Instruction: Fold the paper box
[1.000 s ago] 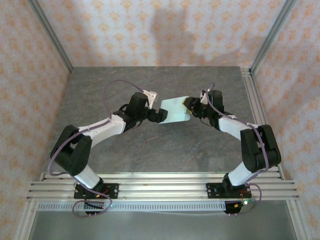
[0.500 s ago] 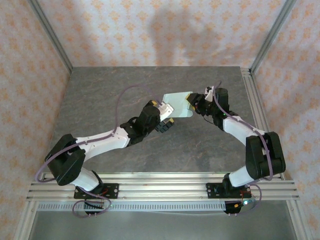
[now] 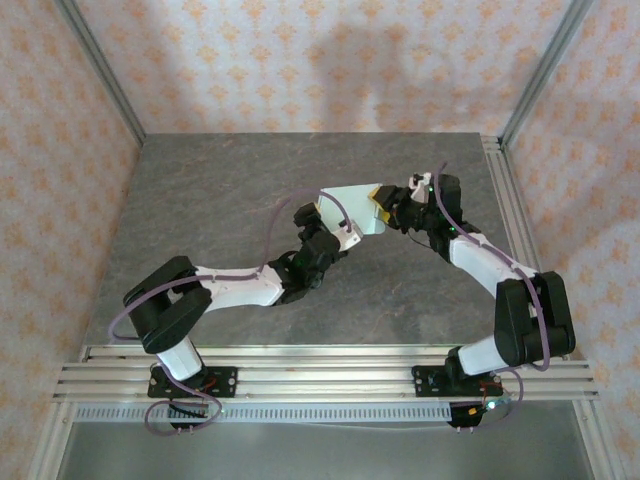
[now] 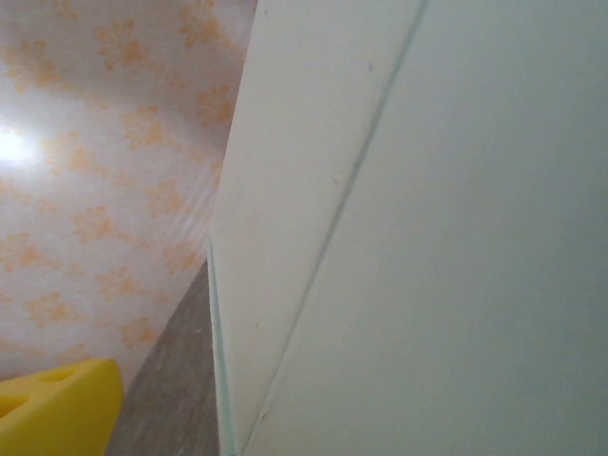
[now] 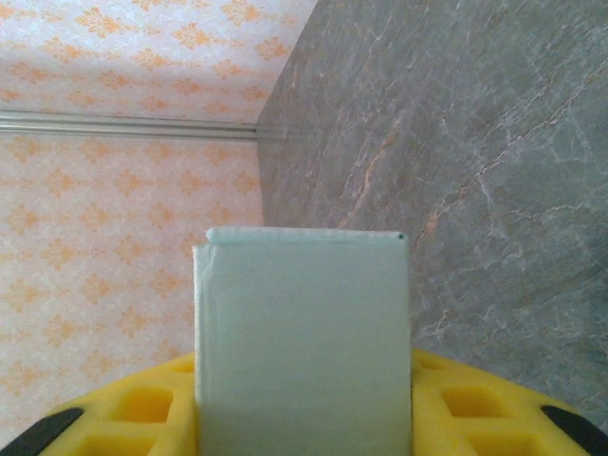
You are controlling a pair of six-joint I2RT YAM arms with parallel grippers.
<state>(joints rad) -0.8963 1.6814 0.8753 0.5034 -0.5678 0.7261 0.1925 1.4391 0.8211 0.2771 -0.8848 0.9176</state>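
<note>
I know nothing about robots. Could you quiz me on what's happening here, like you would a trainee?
1. True or false: the right claw grips the paper box.
2. The box's colour is: A) red, B) pale mint green, C) black.
3. Fill in: the right claw's fingers are coloured ____.

Key: 1 true; 2 B; 3 yellow.

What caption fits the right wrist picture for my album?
The right gripper pinches the pale green paper box, grey table beyond.
</note>
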